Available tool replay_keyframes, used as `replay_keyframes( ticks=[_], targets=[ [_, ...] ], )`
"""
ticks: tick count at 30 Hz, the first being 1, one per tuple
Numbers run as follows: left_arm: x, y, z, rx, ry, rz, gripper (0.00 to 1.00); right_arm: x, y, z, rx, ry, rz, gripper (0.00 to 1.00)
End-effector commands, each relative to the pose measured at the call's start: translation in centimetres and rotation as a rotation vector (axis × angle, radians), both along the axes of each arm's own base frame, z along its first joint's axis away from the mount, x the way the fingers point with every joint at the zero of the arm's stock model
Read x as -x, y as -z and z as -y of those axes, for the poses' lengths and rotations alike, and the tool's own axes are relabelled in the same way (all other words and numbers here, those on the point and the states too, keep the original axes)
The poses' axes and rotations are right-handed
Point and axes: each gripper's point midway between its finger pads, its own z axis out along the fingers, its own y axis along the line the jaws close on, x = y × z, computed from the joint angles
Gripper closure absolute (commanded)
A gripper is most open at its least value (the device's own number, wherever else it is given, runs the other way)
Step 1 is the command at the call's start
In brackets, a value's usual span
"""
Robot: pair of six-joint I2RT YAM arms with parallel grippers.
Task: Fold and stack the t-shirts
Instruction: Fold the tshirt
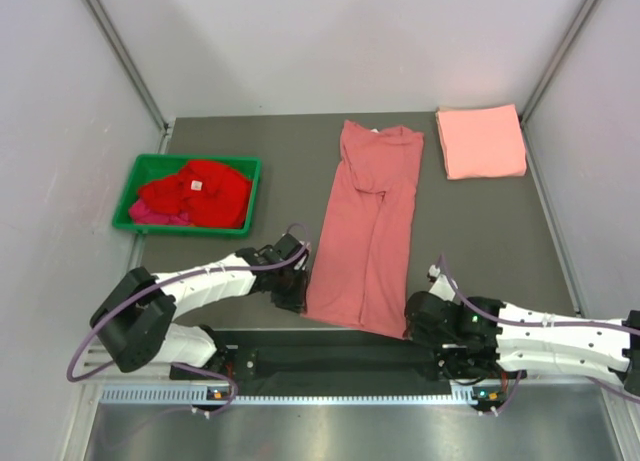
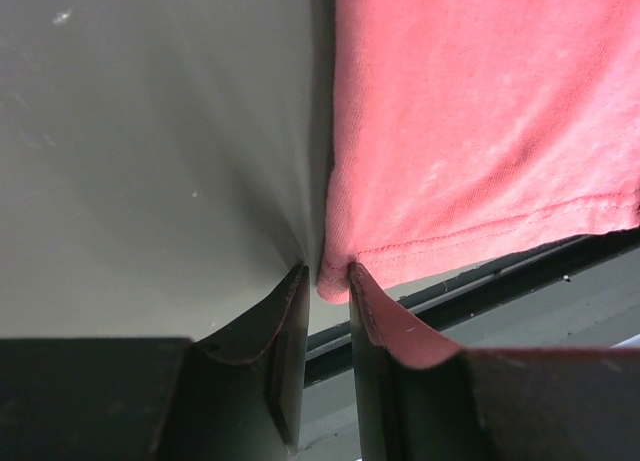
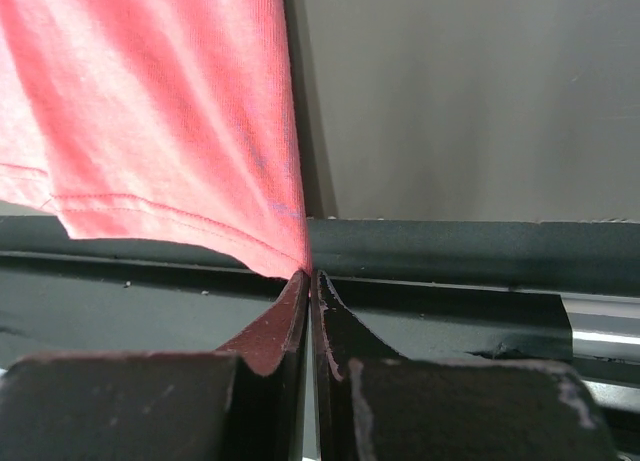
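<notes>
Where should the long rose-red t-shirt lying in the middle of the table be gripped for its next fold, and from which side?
By its two near hem corners, coming from the near edge of the table, one gripper each. The rose-red t-shirt lies flat as a long narrow strip with that hem closest to the arms. The right gripper pinches its corner, and the left gripper is still part open around the other.
</notes>
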Motion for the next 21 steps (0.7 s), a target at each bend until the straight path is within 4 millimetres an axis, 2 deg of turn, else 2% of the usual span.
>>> replay_keyframes(
  ticks=[1, 6, 10, 13, 16, 17, 21],
  targets=[
    [0.0, 0.2, -0.1, -0.037, -0.001, 0.002, 0.7, 0.3, -0.1, -0.5, -0.006, -0.022, -0.002, 1.0],
    [-0.8, -1.2, 0.2, -0.028, -0.012, 0.042, 0.64, 0.2, -0.2, -0.3, -0.001, -0.019, 0.003, 1.0],
    [-0.3, -0.5, 0.1, -0.043, -0.009, 0.013, 0.65, 0.2, -0.3, -0.2, -0.004, -0.018, 0.004, 1.0],
    [0.0, -0.2, 0.1, -0.037, -0.01, -0.001, 0.72, 0.3, -0.5, 0.0, 0.004, -0.019, 0.001, 1.0],
    [0.4, -0.3, 0.6, 0.0, -0.005, -0.015, 0.86, 0.2, -0.8, 0.7, 0.032, -0.008, 0.009, 1.0],
    [0.4, -0.3, 0.9, 0.019, -0.003, -0.014, 1.0, 0.2, -0.7, 1.2, 0.049, -0.007, 0.01, 1.0],
    [1.2, -0.8, 1.8, 0.076, -0.013, -0.029, 1.0, 0.2, -1.2, 1.2, 0.044, -0.005, 0.012, 1.0]
  ],
)
